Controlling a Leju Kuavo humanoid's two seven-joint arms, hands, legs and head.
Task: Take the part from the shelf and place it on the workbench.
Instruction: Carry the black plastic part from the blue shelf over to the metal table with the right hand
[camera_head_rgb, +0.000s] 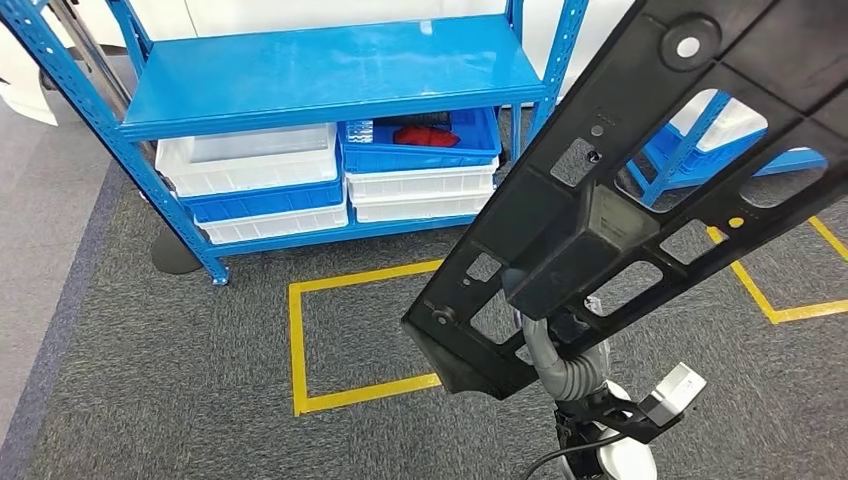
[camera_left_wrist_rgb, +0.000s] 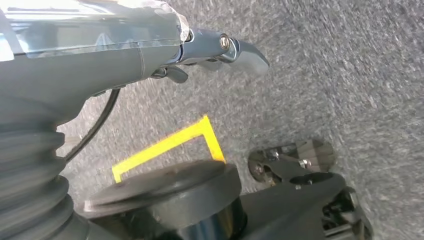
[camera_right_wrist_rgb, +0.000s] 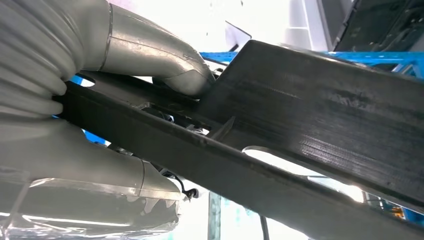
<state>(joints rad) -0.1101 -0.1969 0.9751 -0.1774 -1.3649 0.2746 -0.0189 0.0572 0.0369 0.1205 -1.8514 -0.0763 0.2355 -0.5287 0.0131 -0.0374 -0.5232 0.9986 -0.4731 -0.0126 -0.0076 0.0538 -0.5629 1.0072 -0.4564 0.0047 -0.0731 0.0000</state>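
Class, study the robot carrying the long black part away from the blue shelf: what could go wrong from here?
1. The right hand grips the black part near one end, so the long overhang may twist or slip.
2. That raised far end could clip the blue shelf if the robot turns.
3. The part blocks much of the head view, possibly hiding obstacles.

The black part (camera_head_rgb: 610, 190) runs out of the head view at the top and right edges; its full length cannot be determined. It covers most of the right hand (camera_right_wrist_rgb: 125, 75) beneath it. In the left wrist view, the carpet (camera_left_wrist_rgb: 350, 75) is motion-blurred. The red item (camera_head_rgb: 425, 135) in the blue bin (camera_head_rgb: 420, 155) is too small to identify.
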